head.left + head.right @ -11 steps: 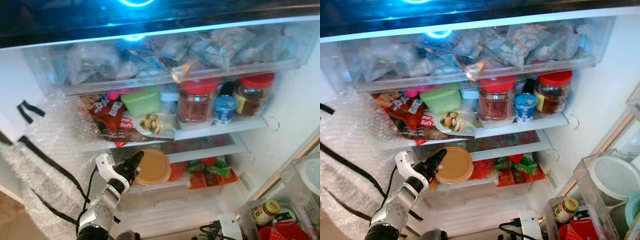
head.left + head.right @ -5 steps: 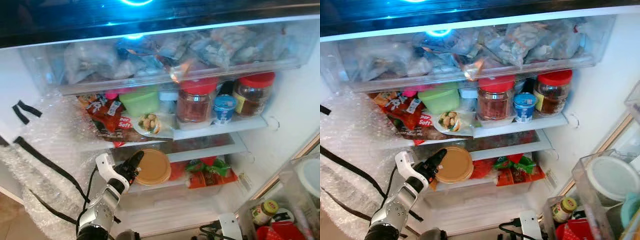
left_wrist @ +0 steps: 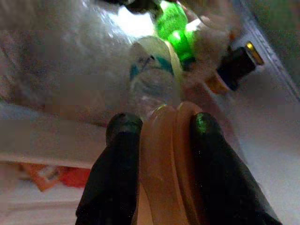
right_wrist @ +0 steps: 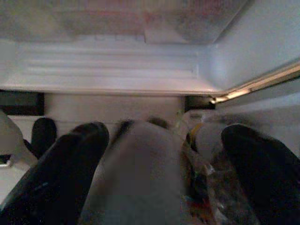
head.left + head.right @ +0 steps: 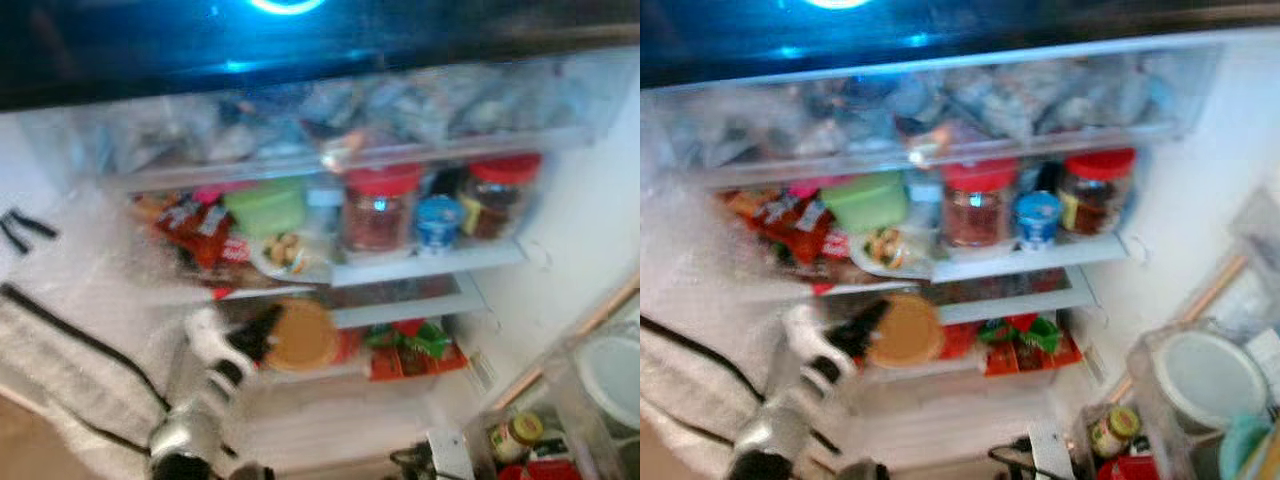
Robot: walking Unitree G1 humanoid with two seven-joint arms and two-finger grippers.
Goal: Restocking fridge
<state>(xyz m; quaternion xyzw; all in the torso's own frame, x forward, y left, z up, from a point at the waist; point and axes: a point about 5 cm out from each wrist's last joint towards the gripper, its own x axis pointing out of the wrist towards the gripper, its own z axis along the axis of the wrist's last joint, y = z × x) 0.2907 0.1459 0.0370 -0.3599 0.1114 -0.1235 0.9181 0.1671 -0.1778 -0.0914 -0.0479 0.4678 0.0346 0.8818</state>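
The tan lid (image 3: 161,164) is clamped edge-on by the left pincer (image 3: 161,136); a bottle (image 3: 152,75) lies just beyond. The right pincer (image 4: 161,150) is spread apart.

Eyes: head-high, facing down into the open fridge (image 5: 560,250), both blurred, sharing its shelves
Left wrist: close along its fingers (image 3: 117,178), into a shelf
Right wrist: low, facing the fridge base

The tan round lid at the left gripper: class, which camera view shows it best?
The left eye view: the tan round lid shows whole in front of the lower fridge shelves, though blurred. The right eye view shows the same. The left wrist view shows its edge, pinched between the left gripper fingers.
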